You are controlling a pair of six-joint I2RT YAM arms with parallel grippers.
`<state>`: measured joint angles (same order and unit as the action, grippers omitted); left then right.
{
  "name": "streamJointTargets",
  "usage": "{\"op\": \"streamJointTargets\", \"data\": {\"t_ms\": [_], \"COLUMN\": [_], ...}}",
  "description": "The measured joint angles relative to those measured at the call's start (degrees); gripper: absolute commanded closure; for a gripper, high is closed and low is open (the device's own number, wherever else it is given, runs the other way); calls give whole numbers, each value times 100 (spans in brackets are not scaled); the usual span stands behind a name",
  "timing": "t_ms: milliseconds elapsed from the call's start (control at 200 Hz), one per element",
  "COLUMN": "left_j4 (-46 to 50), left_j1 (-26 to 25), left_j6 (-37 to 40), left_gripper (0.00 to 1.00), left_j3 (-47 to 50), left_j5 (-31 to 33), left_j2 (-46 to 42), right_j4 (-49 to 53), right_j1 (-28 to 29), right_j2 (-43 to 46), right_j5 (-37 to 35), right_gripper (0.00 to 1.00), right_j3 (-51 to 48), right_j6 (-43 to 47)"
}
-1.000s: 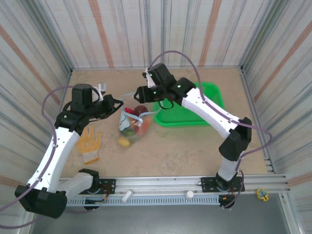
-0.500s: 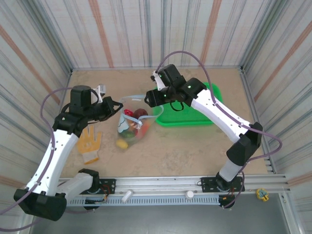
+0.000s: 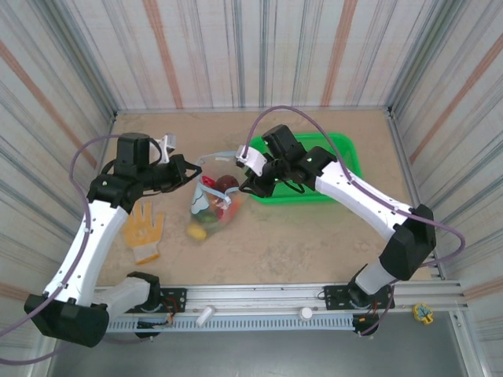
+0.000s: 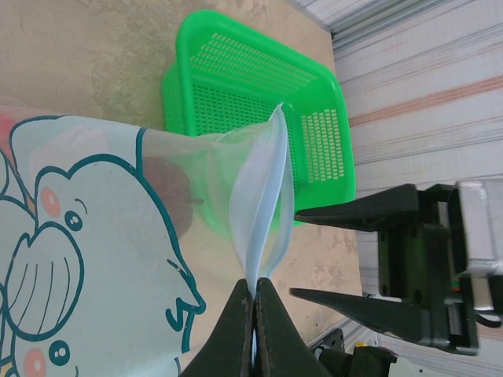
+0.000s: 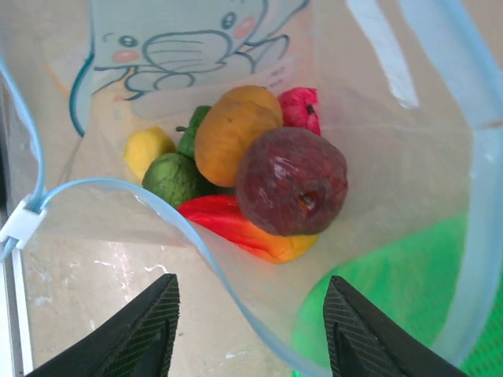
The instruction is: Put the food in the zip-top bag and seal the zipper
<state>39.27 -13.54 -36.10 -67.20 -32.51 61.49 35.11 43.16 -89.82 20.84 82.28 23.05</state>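
Food (image 5: 267, 169) sat in zip-top bag (image 5: 393, 181), mid-table; loading looked done. Left gripper (image 4: 254, 294) pinched one side of the zipper (image 4: 263, 196). Right gripper (image 5: 251, 283) hung with jaws apart over the gaping mouth. Next: press zipper closed along its length.

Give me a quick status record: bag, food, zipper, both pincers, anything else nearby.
bag: crinkly clear plastic zip-top bag, mouth gaping open
food: toy fruits and vegetables, red, green, yellow, orange and purple, inside the bag
zipper: pale blue zipper strip, unsealed
left pincer: shut on one side of the zipper strip
right pincer: open at the bag mouth, holding nothing
nearby: green mesh plastic basket; yellow glove
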Motion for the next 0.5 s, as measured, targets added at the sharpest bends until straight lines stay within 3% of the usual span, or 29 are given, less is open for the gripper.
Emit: {"op": "streamJointTargets", "data": {"t_ms": [200, 311, 351, 501], "left_j4": [17, 42, 42, 35], "left_j1": [0, 0, 0, 0], "left_j6": [42, 103, 140, 212], "left_gripper": [100, 100, 100, 100], "left_j3": [-37, -72, -96, -249], "left_j5": [-83, -90, -92, -96], "left_j2": [15, 59, 94, 365], "right_j4": [-306, -389, -385, -295], "right_j1": [0, 0, 0, 13], "right_j2": [-302, -387, -411, -501], "right_j5": [164, 291, 367, 828], "right_gripper": [38, 43, 48, 90], "right_j3": [0, 4, 7, 13], "right_j6": [413, 514, 562, 730]}}
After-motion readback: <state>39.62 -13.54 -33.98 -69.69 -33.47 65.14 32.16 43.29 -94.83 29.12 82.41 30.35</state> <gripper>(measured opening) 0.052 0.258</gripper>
